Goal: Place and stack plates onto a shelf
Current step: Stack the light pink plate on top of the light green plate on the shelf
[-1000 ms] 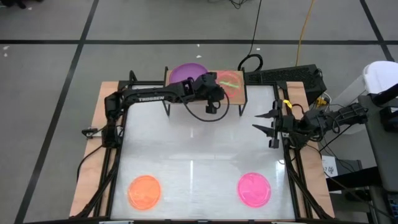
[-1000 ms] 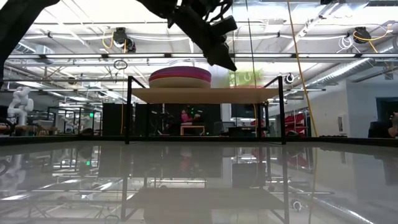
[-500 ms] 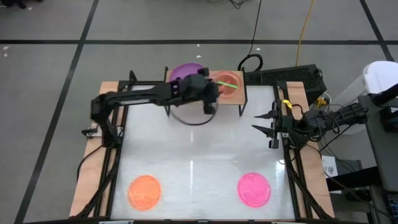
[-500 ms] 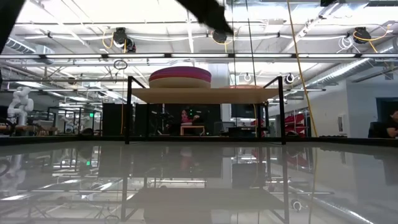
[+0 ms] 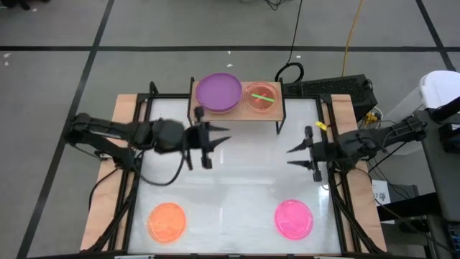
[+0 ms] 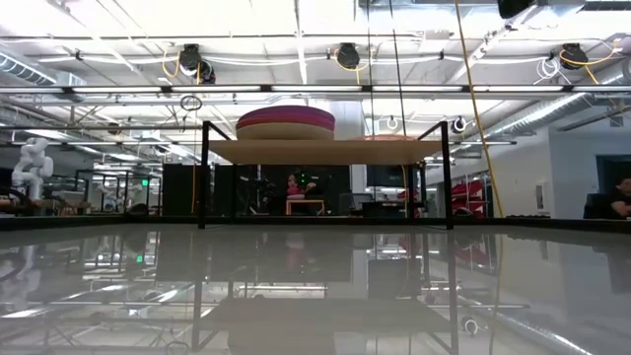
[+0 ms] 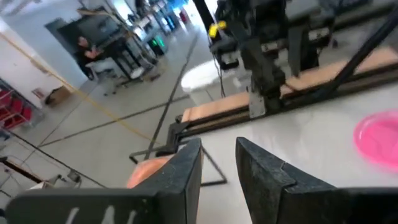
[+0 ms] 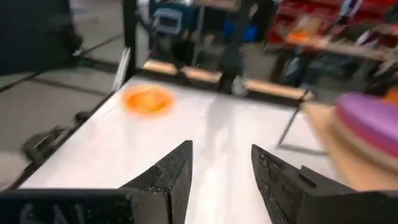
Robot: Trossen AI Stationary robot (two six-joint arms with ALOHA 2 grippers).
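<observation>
Plates sit in two groups on this table. On the shelf (image 5: 237,108) at the 12 o'clock edge of the white tabletop (image 5: 230,187), a stack topped by the purple plate (image 5: 218,92) takes the 9 o'clock half of the board, and an orange-pink plate (image 5: 261,98) with a green streak across it lies just beside that stack toward 3 o'clock. From table height the stack (image 6: 285,122) shows as beige under magenta, while the single plate is only a thin rim on the board. Two more plates lie near the 6 o'clock edge, well apart from each other: the orange plate (image 5: 167,220) toward 7 o'clock and the magenta plate (image 5: 294,218) toward 5 o'clock. The left gripper (image 5: 213,144) hangs over the bare tabletop on the 6 o'clock side of the shelf, fingers spread and empty. The right gripper (image 5: 297,155) is moving near the 3 o'clock edge, its fingers also parted with nothing between them.
</observation>
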